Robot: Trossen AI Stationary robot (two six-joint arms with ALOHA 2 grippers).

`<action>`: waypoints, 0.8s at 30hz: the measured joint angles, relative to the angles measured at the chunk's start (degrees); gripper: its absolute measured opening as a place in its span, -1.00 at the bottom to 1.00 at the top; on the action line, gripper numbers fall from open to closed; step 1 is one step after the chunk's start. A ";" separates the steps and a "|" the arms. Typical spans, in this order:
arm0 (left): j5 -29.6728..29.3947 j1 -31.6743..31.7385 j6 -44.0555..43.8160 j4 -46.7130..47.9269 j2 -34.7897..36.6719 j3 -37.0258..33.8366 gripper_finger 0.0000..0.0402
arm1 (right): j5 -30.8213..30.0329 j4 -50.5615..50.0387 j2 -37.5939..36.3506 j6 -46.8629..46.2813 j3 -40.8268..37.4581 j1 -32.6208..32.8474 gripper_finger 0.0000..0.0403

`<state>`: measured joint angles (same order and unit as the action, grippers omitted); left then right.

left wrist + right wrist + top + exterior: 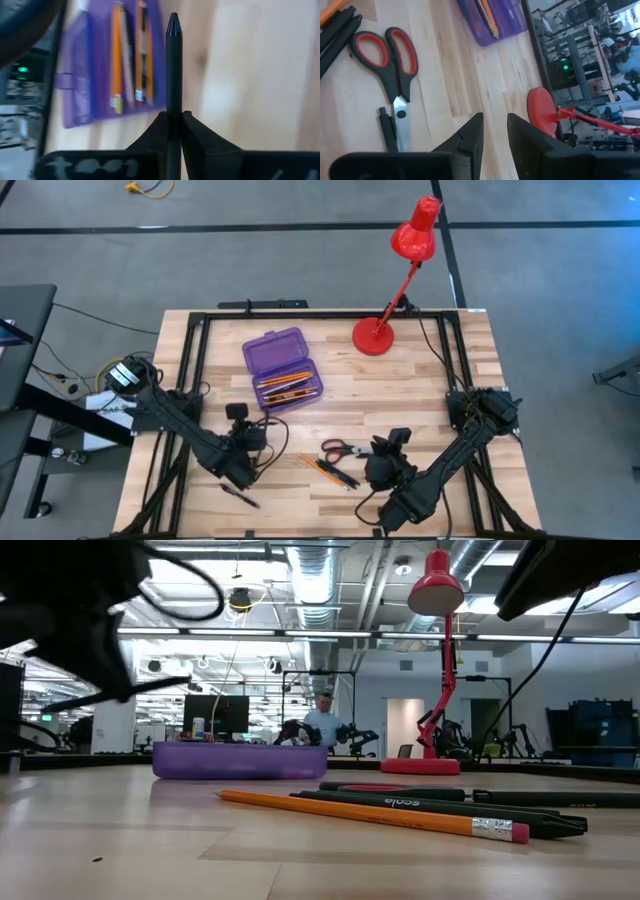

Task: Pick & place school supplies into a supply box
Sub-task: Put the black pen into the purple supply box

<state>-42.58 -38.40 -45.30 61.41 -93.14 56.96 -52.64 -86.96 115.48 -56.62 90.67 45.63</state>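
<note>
The purple supply box (283, 367) lies open at the table's middle, with orange pencils and dark pens in its tray (127, 60). My left gripper (252, 440) hovers near the table's front left, shut on a black pen (173, 60). Red-handled scissors (340, 448), an orange pencil (370, 812) and black pens (450, 805) lie flat on the wood at the front middle. My right gripper (495, 132) hangs just right of the scissors (385, 55), open, with nothing between its fingers. My left gripper pinches the black pen's barrel (173, 107) between its two fingers. The pen lies across the fingers, and its pointed end (173, 22) sticks out past them toward the supply box. The fingers slant down toward the far side. The pen is lifted clear of the table.
A red desk lamp (375, 335) stands on its round base at the far right of the table, its head reaching beyond the far edge. A black rail frame (190, 350) runs around the tabletop. Another dark pen (240, 498) lies near the front left edge.
</note>
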 joint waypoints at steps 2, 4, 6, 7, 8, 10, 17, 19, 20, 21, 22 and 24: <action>-2.18 1.67 0.63 0.87 0.06 0.66 -0.94 | -0.52 -0.11 0.00 0.02 0.00 0.00 -0.59; -4.20 4.07 2.11 0.55 0.06 1.05 -0.94 | -1.14 -0.30 0.00 0.02 0.00 -0.02 -0.59; -5.99 6.88 4.41 -1.65 0.08 1.13 -0.94 | -1.65 -0.46 0.00 0.02 0.00 -0.07 -0.59; -6.28 8.63 6.43 -3.30 0.08 1.13 -0.94 | -1.65 -0.46 0.00 0.02 0.00 -0.18 -0.59; -6.41 10.33 8.79 -5.31 0.08 1.13 -0.94 | -1.65 -0.47 0.00 0.02 0.00 -0.36 -0.59; -6.69 13.59 14.45 -10.52 0.08 1.13 -0.94 | -1.65 -0.48 0.00 0.02 0.00 -0.39 -0.59; -2.40 25.00 34.40 -28.77 0.12 1.20 -0.94 | -1.67 -0.46 0.00 0.02 0.00 -0.39 -0.59; -0.77 27.71 37.90 -31.01 0.12 1.22 -0.94 | -1.65 -0.45 0.00 0.02 0.00 -0.39 -0.59; -0.19 28.88 39.05 -31.51 0.13 1.22 -0.94 | -1.65 -0.45 0.00 0.02 0.00 -0.39 -0.59; 0.29 29.88 39.95 -31.70 0.15 1.22 -0.94 | -1.65 -0.45 0.00 0.02 0.00 -0.39 -0.59; 0.75 30.80 40.52 -31.71 0.15 1.22 -0.94 | -1.62 -0.45 0.00 0.02 0.00 -0.38 -0.59; 1.73 32.49 41.65 -31.69 0.15 1.22 -0.94 | -1.62 -0.46 0.00 0.02 0.00 -0.35 -0.59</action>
<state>-40.85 -5.91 -3.65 29.71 -92.99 58.17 -54.26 -87.42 115.48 -56.60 90.67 45.28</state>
